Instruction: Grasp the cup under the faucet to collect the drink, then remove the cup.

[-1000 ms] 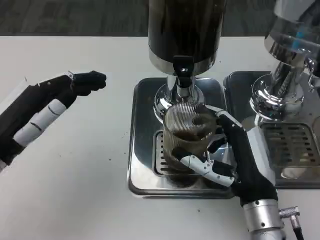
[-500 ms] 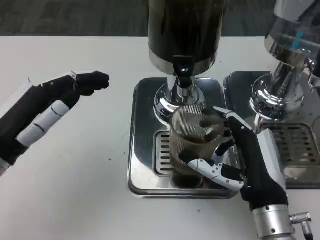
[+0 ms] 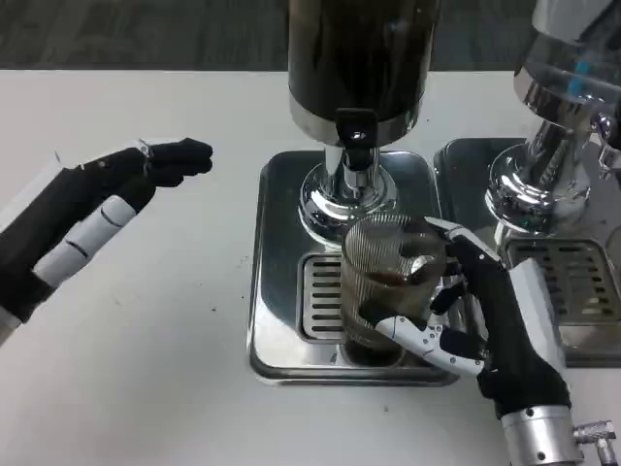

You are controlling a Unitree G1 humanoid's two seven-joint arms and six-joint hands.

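A ribbed clear cup (image 3: 388, 282) holding some dark drink stands over the grille of the steel drip tray (image 3: 281, 252). My right hand (image 3: 475, 311) grips it from the right, fingers wrapped around its side. The cup sits a little to the right of and nearer than the black faucet (image 3: 355, 131) of the dark drink dispenser (image 3: 361, 58). My left hand (image 3: 92, 218) hovers over the white table at the left, fingers stretched out toward the dispenser, holding nothing.
A second dispenser (image 3: 568, 107) with a chrome base stands at the right on its own drip tray (image 3: 572, 282), close beside my right wrist. Bare white table (image 3: 165, 369) lies to the left and front of the trays.
My right hand has carried the cup to the right and toward me, away from under the faucet. The left hand has stayed nearly still.
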